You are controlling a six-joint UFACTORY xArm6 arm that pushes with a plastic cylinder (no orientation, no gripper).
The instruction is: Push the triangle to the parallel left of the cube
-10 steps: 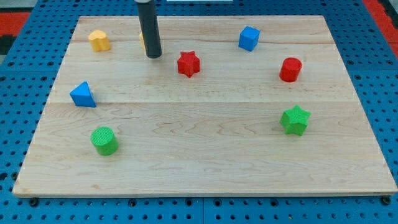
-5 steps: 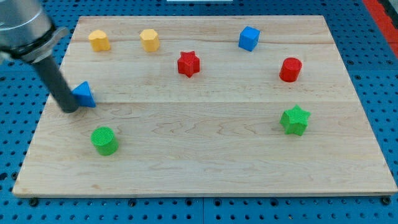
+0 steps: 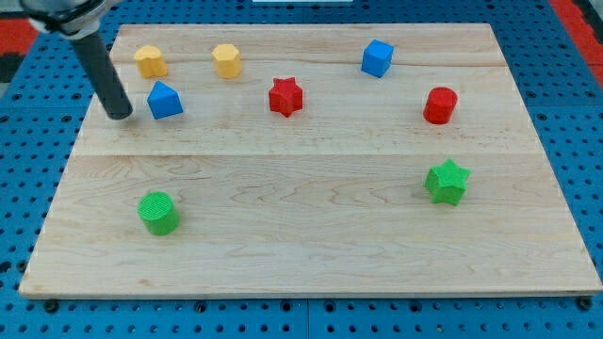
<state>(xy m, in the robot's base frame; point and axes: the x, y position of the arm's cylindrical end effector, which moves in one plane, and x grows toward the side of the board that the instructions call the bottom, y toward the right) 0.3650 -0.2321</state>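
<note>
1. My end effector is just a dark rod, so it has nothing to open or close, and it holds nothing.
2. My tip [image 3: 121,115] sits on the table [image 3: 311,254], just left of the blue triangle [image 3: 165,100], not quite touching.
3. The blue cube [image 3: 377,57] is far off to the view's right, a little higher up.

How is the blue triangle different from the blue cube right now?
The blue triangle has a peaked top; the blue cube is boxy. The triangle sits toward the view's left, just right of my tip; the cube sits toward the view's top right, far from it. Both are blue.
</note>
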